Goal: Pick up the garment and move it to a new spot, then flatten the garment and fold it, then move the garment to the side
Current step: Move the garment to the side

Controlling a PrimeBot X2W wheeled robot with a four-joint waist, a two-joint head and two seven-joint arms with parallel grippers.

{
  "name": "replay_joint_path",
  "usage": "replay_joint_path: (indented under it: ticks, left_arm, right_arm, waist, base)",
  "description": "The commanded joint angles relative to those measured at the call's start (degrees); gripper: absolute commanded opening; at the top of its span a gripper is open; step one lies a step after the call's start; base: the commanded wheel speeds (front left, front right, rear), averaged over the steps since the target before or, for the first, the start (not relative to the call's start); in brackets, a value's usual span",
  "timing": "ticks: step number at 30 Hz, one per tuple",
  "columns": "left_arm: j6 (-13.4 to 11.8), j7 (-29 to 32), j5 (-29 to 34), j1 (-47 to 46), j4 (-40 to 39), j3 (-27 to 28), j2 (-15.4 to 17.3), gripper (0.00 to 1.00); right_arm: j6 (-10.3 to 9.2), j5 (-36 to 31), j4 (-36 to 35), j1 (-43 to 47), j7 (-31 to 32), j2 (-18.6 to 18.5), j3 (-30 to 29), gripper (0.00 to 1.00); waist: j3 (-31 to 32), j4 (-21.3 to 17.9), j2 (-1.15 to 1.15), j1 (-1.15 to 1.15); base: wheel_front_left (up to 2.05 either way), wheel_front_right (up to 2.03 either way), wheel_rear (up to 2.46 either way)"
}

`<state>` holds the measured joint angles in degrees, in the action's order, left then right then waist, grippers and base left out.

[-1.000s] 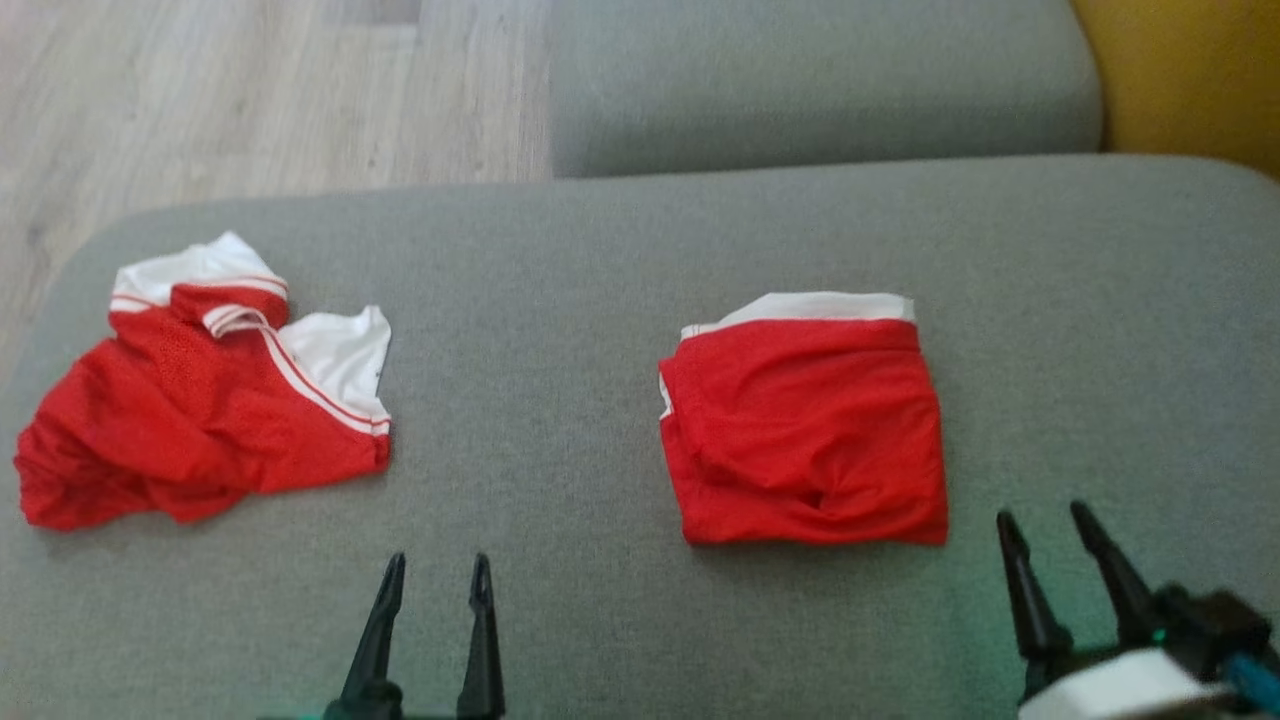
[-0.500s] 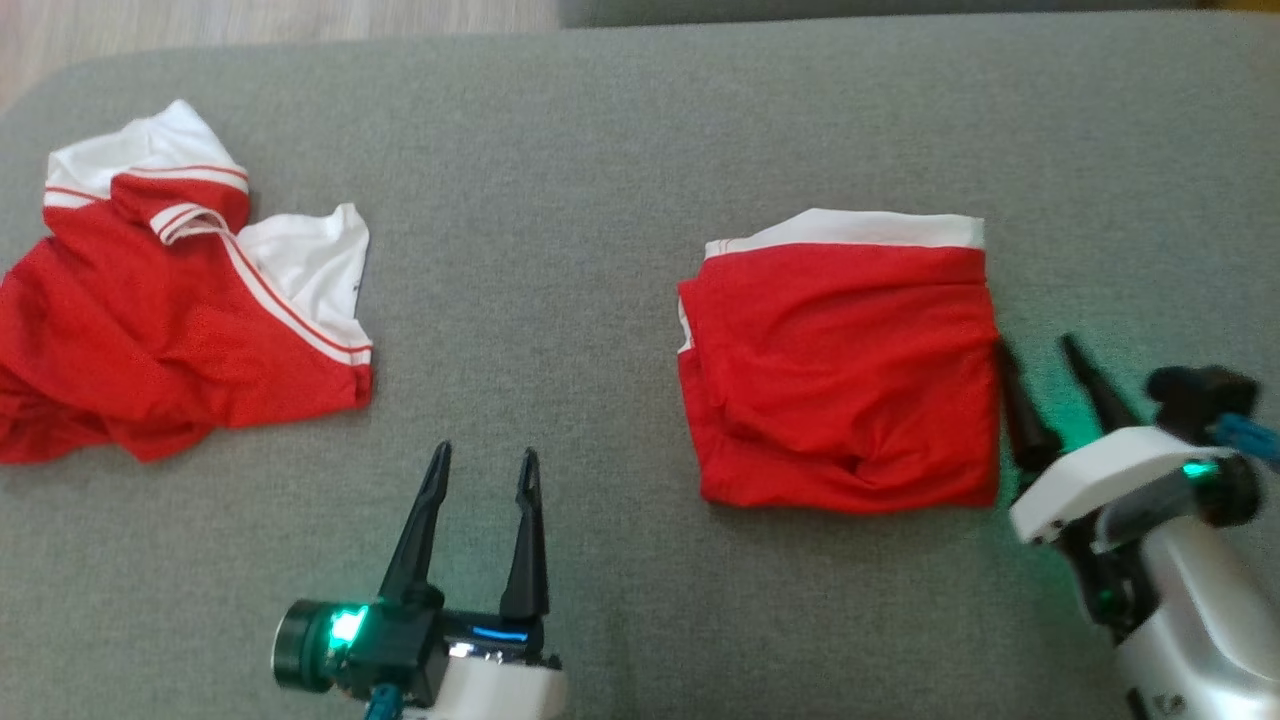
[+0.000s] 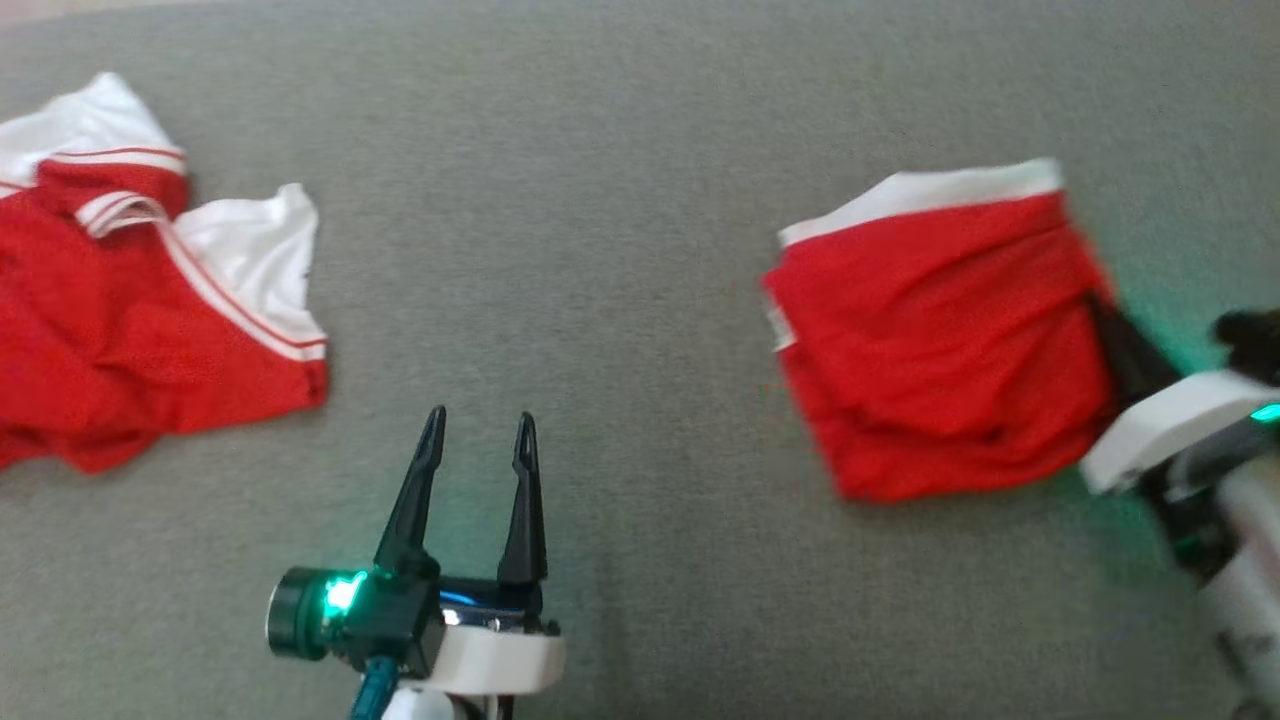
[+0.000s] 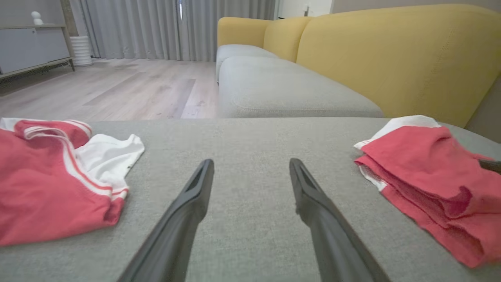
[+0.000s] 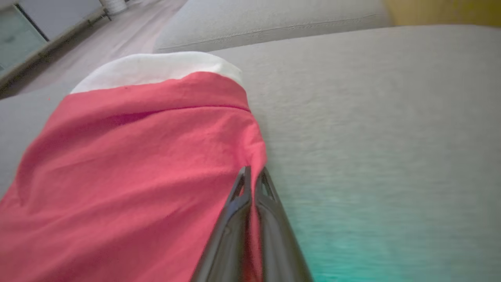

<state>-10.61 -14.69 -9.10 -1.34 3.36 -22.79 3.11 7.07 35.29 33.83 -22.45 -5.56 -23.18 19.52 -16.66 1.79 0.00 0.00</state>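
The garment (image 3: pixel 930 340), red with a white band, lies folded on the right of the grey cushion (image 3: pixel 600 200), and it also shows in the left wrist view (image 4: pixel 422 164). My right gripper (image 3: pixel 1098 305) is shut on the garment's right edge. The right wrist view has red cloth (image 5: pixel 137 156) pinched between the closed right gripper (image 5: pixel 252 172) fingers. My left gripper (image 3: pixel 480 420) hovers open and empty over bare cushion near the front middle, and its own view (image 4: pixel 250 162) shows the spread fingers.
A second red and white garment (image 3: pixel 130 310) lies crumpled at the cushion's left, also visible in the left wrist view (image 4: pixel 47 180). Beyond the cushion stand another grey seat (image 4: pixel 274 90), a yellow sofa back (image 4: pixel 391 51) and wooden floor (image 4: pixel 117 86).
The head camera has tipped down. My right gripper has closed on the folded garment's right edge, and the garment has slid right and turned slightly. The left gripper stays open.
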Motion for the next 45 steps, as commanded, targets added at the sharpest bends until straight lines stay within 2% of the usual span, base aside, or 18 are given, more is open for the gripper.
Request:
replay_joint_path:
  ticks: [1,2,11,16,17,18,22,26,30,34,39,45]
  left_arm:
    - [0.0,-0.3,0.5,-2.7,-2.5,1.7,-0.2,1.00]
    - [0.0,-0.3,0.5,-2.7,-2.5,1.7,-0.2,1.00]
    - [2.2,-0.3,2.8,-7.8,-3.0,1.1,-0.2,1.00]
    - [3.4,-0.3,3.8,-10.1,-2.6,2.0,-0.2,1.00]
    - [3.7,-0.3,3.9,-10.4,-2.4,2.1,-0.2,1.00]
    - [4.0,-0.3,4.0,-10.8,-2.1,2.1,-0.2,1.00]
    - [4.3,-0.3,3.3,-11.8,-1.4,1.8,-0.2,1.00]
    - [3.5,-0.3,1.6,-11.5,-2.9,1.5,-0.2,1.00]
    - [1.8,-0.3,-0.3,-9.1,-2.3,1.5,-0.2,1.00]
    - [-0.8,-0.3,-2.0,-5.9,0.1,3.2,-0.2,1.00]
    - [-0.6,-0.3,-2.7,-2.0,1.0,4.7,-0.2,1.00]
    - [-0.1,-0.3,-1.6,2.3,-1.2,7.4,-0.2,1.00]
  right_arm:
    - [0.42,-1.3,-0.7,-2.5,-0.5,-4.7,-0.2,0.00]
    - [0.42,-1.3,-0.7,-2.5,-0.5,-4.7,-0.2,0.00]
    - [0.42,-5.2,2.0,-5.8,-0.9,-18.8,-6.3,0.00]
    - [0.42,-9.4,3.0,-7.8,-1.9,-22.4,-12.4,0.00]
    - [0.42,-10.9,3.3,-8.6,-2.6,-22.4,-14.1,0.54]
    - [0.42,-12.8,3.7,-9.4,-3.5,-22.2,-15.7,1.00]
    - [0.42,-18.9,3.6,-10.2,-4.1,-16.9,-18.6,1.00]
    - [0.42,-22.2,1.1,-7.6,-4.0,-8.9,-17.5,1.00]
    - [0.42,-21.0,-1.4,-2.1,-4.8,-0.2,-13.8,1.00]
    - [0.42,-16.6,-2.2,3.6,-7.5,6.8,-9.3,1.00]
    - [0.42,-12.5,-5.4,10.2,-9.3,12.9,-7.5,1.00]
    - [0.42,-16.9,-19.5,18.8,-9.4,15.5,-10.9,1.00]
  waist:
    - [-2.6,-2.8,0.00,0.00]
    - [-2.6,-2.8,0.00,0.00]
    - [-9.4,-6.6,0.00,0.00]
    - [-12.6,-7.7,0.00,0.00]
    - [-12.9,-8.0,0.00,0.00]
    - [-12.9,-8.0,0.00,0.00]
    - [-11.0,-7.9,0.00,0.00]
    - [-6.4,-6.7,0.00,0.00]
    - [-0.7,-4.4,0.00,0.00]
    - [5.8,-2.0,0.00,0.00]
    - [13.9,0.4,0.00,0.00]
    - [19.2,1.0,0.00,0.00]
  base:
    - [0.00,0.00,0.00]
    - [0.00,0.00,0.00]
    - [0.00,0.00,0.00]
    - [0.00,0.00,0.00]
    - [0.00,0.00,0.00]
    - [0.00,0.00,0.00]
    - [0.00,0.00,0.00]
    - [0.00,0.00,0.00]
    - [0.00,0.00,0.00]
    - [0.00,0.00,0.00]
    - [0.00,0.00,0.00]
    - [0.00,0.00,0.00]
